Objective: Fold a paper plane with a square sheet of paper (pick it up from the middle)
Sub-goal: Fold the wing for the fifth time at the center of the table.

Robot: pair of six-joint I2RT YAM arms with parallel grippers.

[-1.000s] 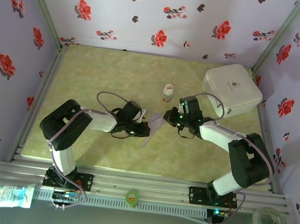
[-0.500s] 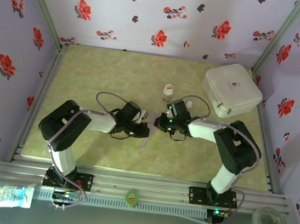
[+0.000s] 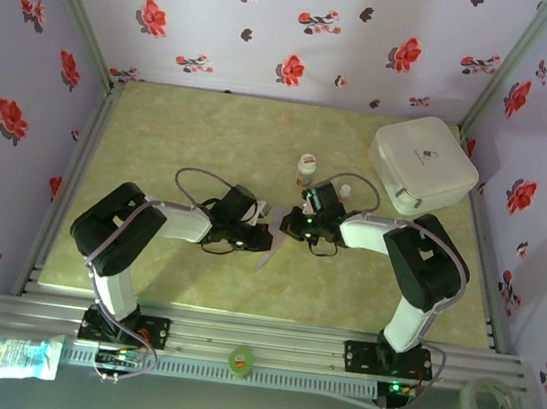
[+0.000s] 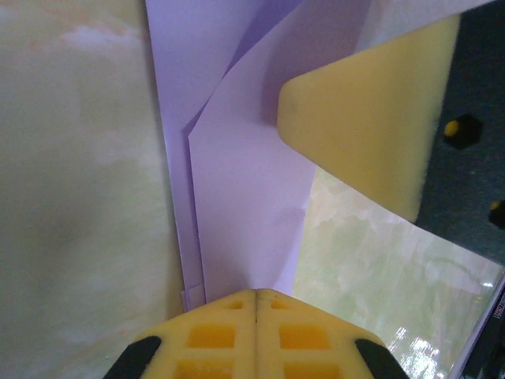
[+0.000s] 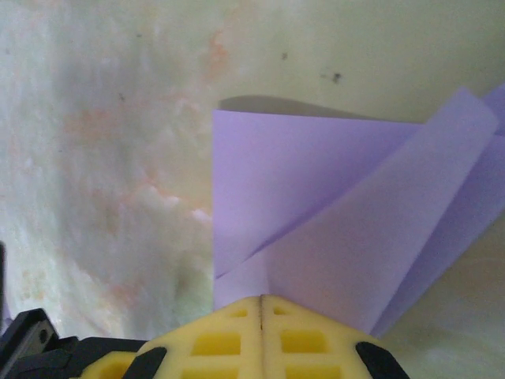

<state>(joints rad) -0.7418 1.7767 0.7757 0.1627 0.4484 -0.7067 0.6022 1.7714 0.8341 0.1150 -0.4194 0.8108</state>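
Thin lilac square sheet of paper (image 4: 245, 205), creased into pointed overlapping flaps, tight in both clenched yellow jaws

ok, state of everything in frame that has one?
paper: partly folded into overlapping layers, pinched by both claws
left claw: shut on paper
right claw: shut on paper
white box: lid closed
bottle: upright

Soft even light, blurred wrist close-ups, faint shadows
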